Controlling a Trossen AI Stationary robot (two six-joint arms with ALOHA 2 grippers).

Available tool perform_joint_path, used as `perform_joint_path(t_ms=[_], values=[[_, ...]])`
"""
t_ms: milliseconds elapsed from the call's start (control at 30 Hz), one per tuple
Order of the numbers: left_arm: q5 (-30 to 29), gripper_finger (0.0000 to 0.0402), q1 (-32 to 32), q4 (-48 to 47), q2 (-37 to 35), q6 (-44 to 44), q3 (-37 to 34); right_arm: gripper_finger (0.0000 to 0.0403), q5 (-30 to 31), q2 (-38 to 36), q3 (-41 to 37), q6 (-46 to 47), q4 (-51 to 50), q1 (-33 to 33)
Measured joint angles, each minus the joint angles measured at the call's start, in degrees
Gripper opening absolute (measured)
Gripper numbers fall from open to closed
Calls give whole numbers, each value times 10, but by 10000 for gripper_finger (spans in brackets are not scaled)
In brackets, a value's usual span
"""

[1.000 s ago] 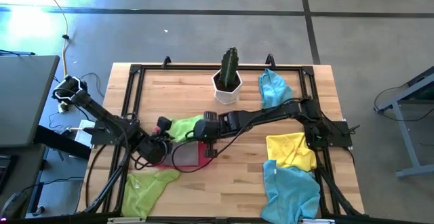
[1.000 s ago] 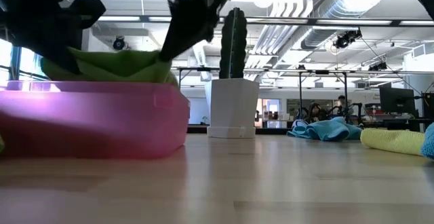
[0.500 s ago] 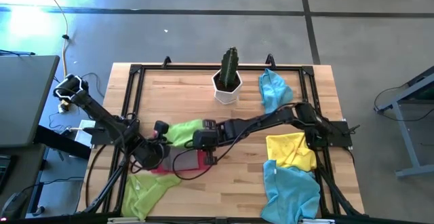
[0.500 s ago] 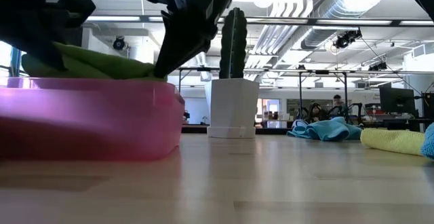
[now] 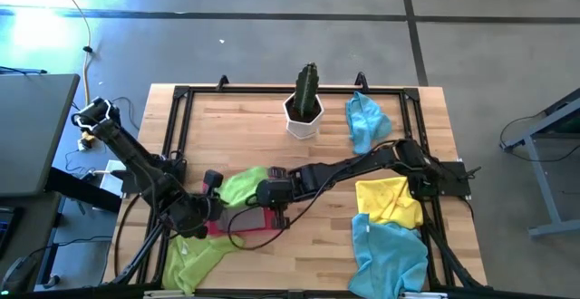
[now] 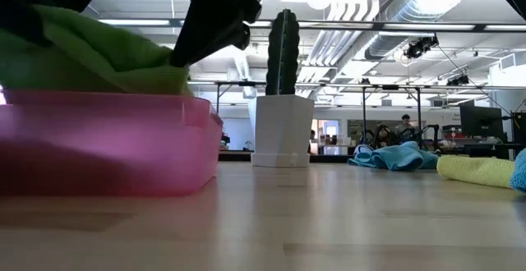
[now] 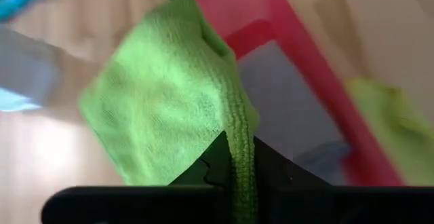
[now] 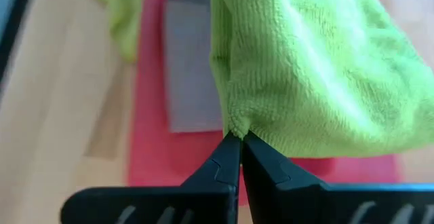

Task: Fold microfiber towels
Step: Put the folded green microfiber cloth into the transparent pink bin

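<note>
**Unfolded green towel carried over the tray — placement pending**

While both arms hold one lime-green towel (image 5: 239,187) between them, the pair has shifted toward the near edge of the table compared with a second ago; the cloth and both wrists now sit lower in the high view. In the low view the towel has risen and now bulges higher above the rim of the pink tray (image 6: 123,144). My reading: the towel is still unfolded and the arms are carrying it by two corners to lay it down — release has not happened.

Left gripper (image 7: 234,157): fingers pinched tight on a corner of the green towel, which runs up between them. Right gripper (image 8: 239,142): closed fully on a corner of the same towel, the cloth hanging from the tips over the tray.

Condition of the towel: thick, looped pile, not yet folded, a loose corner hanging out to the side. A grey cloth (image 8: 191,75) lies flat in the tray beneath it.

Other towels, all loose and crumpled: a second green one (image 5: 195,252) at the near-left corner, a yellow one (image 5: 388,200) on the right overlapping a blue one (image 5: 390,252) at the near right, and another blue one (image 5: 364,120) far right beside the potted cactus (image 5: 305,100).
</note>
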Motion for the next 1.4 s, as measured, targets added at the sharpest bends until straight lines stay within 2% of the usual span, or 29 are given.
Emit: perform_joint_path(t_ms=[100,200,400,533,700,833,1200,1267,1333,1400], values=[[30,19,-12,5,24,-33,0,0,-27,0,0,18,-8,8],[56,19,-21,8,65,-56,0,0,-29,0,-1,27,-8,15],[69,19,-24,52,145,-73,7,3,-33,0,-7,27,0,23],[78,22,-25,53,176,-93,33,39,-38,0,-7,35,-6,23],[107,38,-25,46,183,-122,62,113,-66,0,-7,22,-14,24],[106,62,-25,21,182,-135,75,150,-69,0,3,23,-34,24],[97,125,-12,-87,181,-235,80,158,-68,0,29,23,-93,26],[123,132,-12,-86,181,-297,82,158,-69,0,29,25,-114,26],[177,137,-12,-84,181,-361,92,158,-74,0,29,26,-138,26],[204,140,-12,-82,181,-380,100,158,-74,0,29,24,-158,26]])
